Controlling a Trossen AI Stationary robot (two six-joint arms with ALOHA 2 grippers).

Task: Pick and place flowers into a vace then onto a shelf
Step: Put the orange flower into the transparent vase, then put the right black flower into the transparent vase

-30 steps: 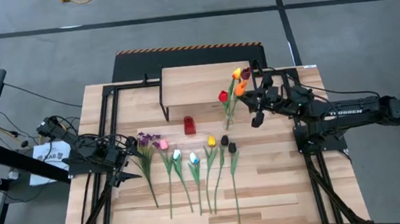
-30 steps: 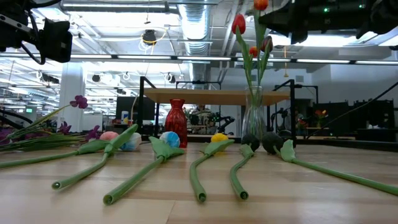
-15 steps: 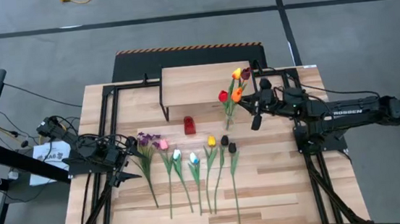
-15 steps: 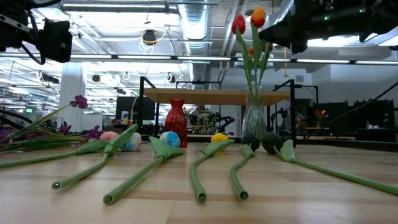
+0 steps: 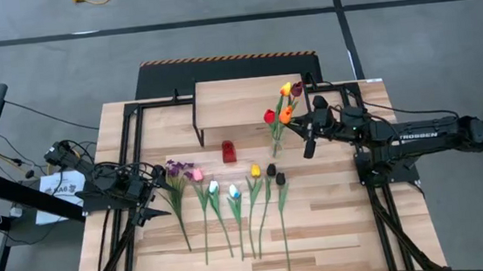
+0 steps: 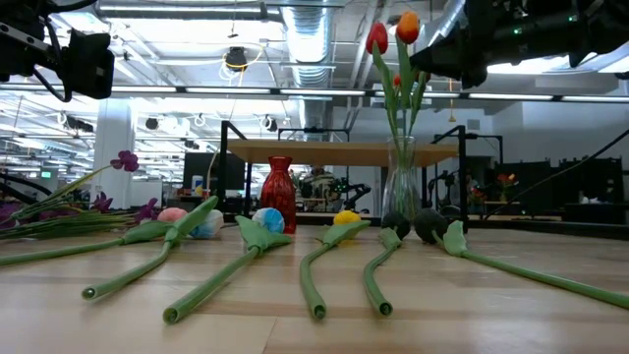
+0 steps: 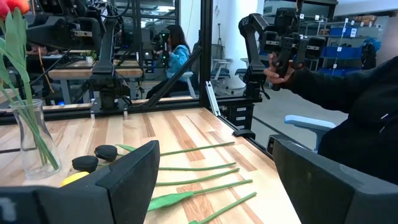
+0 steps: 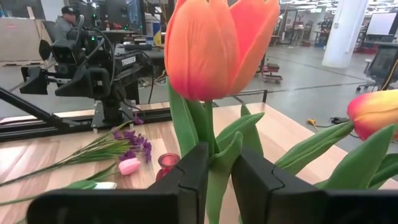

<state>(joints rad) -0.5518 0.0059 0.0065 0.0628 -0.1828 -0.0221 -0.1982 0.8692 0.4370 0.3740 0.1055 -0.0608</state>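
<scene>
Flowers, vase and shelf as we see them

Our red, orange and yellow artificial tulips (image 5: 280, 113) stand upright in the clear glass vase (image 6: 401, 191); remaining green-stemmed flowers (image 5: 234, 204) lie flat beside the wood-topped, black-legged shelf (image 5: 234, 101).

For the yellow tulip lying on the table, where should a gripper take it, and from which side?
Grip the yellow tulip mid-stem, below its leaf, coming straight down with fingers across the stem. It lies flat, running toward the table's front edge, with neighbouring stems close on both sides; the bloom is probably too soft to pinch.
</scene>
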